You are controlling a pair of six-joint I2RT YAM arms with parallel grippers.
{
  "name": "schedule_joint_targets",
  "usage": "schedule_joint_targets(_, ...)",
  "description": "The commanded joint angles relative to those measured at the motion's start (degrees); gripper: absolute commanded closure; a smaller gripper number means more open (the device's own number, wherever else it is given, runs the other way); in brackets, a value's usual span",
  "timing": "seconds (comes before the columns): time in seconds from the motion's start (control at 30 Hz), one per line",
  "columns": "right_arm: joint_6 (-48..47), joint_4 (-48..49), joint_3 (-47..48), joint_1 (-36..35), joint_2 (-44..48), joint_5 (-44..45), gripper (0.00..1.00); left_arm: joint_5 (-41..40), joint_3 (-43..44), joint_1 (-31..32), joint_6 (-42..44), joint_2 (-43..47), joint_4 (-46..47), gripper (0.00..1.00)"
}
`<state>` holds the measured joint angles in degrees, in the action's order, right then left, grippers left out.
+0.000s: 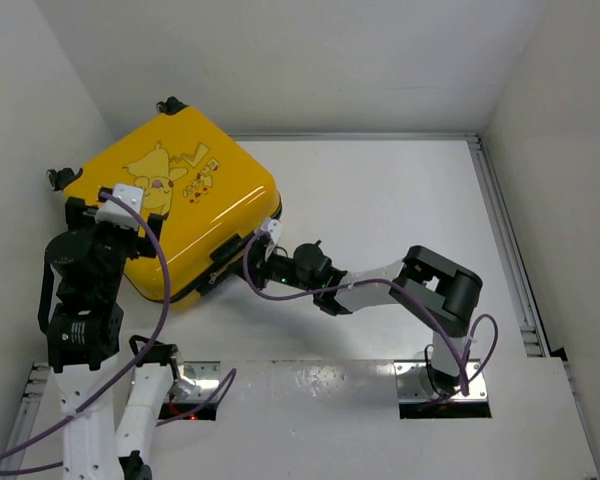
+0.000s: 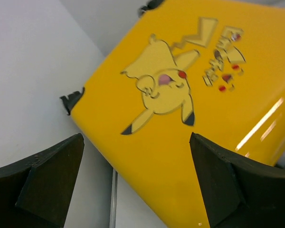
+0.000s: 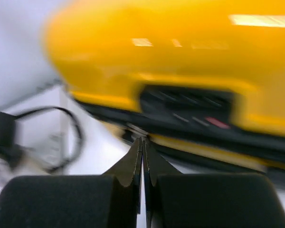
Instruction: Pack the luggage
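Luggage [image 1: 180, 190] lies closed, Pikachu side up, at the desk's [image 1: 380, 200] far-left corner. Left fingers [image 2: 52, 180] are spread wide above its shell. Right fingers [image 3: 128, 166] are pressed together, tips at its near-side zipper seam.

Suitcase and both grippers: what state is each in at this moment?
luggage: closed, Pikachu side up, flat on the table; zipper state unclear.
left gripper: open, empty, above the luggage.
right gripper: shut, empty as far as visible, at the black seam.
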<state>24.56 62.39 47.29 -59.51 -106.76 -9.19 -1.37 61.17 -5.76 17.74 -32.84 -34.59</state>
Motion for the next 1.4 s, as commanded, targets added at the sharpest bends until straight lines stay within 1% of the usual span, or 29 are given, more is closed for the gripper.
schedule_joint_targets(0.0, -4.3, 0.7, -3.8, 4.8, 2.5, 0.5, 1.0, 7.6, -2.2, -0.7, 5.5, 1.5, -4.8, 0.01)
schedule_joint_targets(0.1, -2.2, -0.7, -7.0, 8.8, 4.3, -6.1, 1.0, 8.2, -2.9, -0.7, 7.2, 1.5, -4.8, 0.01)
schedule_joint_targets(0.13, -0.4, -2.6, -7.5, 9.3, 4.8, -9.0, 0.93, 8.8, -3.6, -0.7, 7.2, 1.5, -4.8, 0.01)
schedule_joint_targets(0.2, 2.2, -4.1, -9.2, 9.8, 6.2, -9.5, 0.85, 8.3, -4.1, -0.7, 4.9, 1.5, -3.5, 0.01)
schedule_joint_targets(0.23, 4.9, -3.7, -10.1, 9.6, 6.4, -9.1, 0.74, 7.1, -4.6, -0.7, 4.1, 1.5, -3.5, 0.01)
schedule_joint_targets(0.27, 6.5, -2.8, -10.4, 9.2, 6.5, -8.8, 0.71, 6.1, -4.7, -0.7, 3.0, 1.5, -2.4, 0.01)
schedule_joint_targets(0.3, 8.9, -1.6, -10.4, 8.0, 6.3, -8.3, 0.69, 5.0, -5.3, -0.7, 1.0, 1.5, -1.0, 0.01)
schedule_joint_targets(0.37, 9.8, -1.2, -10.2, 5.1, 6.6, -4.5, 0.66, 2.2, -5.4, -0.7, -0.9, 0.9, -0.3, 0.01)
schedule_joint_targets(0.4, 10.3, -0.1, -9.8, 3.0, 6.2, -3.0, 0.65, 1.6, -5.4, -0.7, -2.6, 0.3, -0.3, 0.01)
schedule_joint_targets(0.5, 11.0, 1.3, -6.0, -1.7, 3.6, 1.3, 0.61, -0.7, -4.8, -0.7, -5.8, -0.9, -0.3, 0.01)
schedule_joint_targets(0.53, 11.8, 1.8, -4.5, -2.4, 2.8, 2.4, 0.57, -2.0, -4.1, -0.7, -6.3, -0.9, -0.3, 0.01)
schedule_joint_targets(0.63, 11.0, 1.8, -0.6, -4.5, -0.3, 4.9, 0.56, -2.9, -3.6, -0.7, -7.1, -1.4, -0.3, 0.01)
schedule_joint_targets(0.67, 11.0, 1.6, 0.4, -5.2, -1.8, 7.3, 0.56, -2.9, -3.0, -0.7, -7.6, -1.4, -0.3, 0.01)
schedule_joint_targets(0.83, 11.1, 0.8, 5.2, -5.5, -5.4, 9.0, 0.56, -2.9, -2.4, -0.7, -7.6, -1.4, -0.8, 0.01)
schedule_joint_targets(0.97, 11.2, -0.8, 7.6, -5.8, -7.8, 11.7, 0.55, -4.2, -1.8, -0.7, -7.6, -1.4, -0.8, 0.01)
schedule_joint_targets(1.37, 11.0, -2.9, 11.4, -5.8, -12.0, 13.8, 0.55, -5.2, -2.4, -0.7, -6.0, -2.0, 0.2, 0.01)
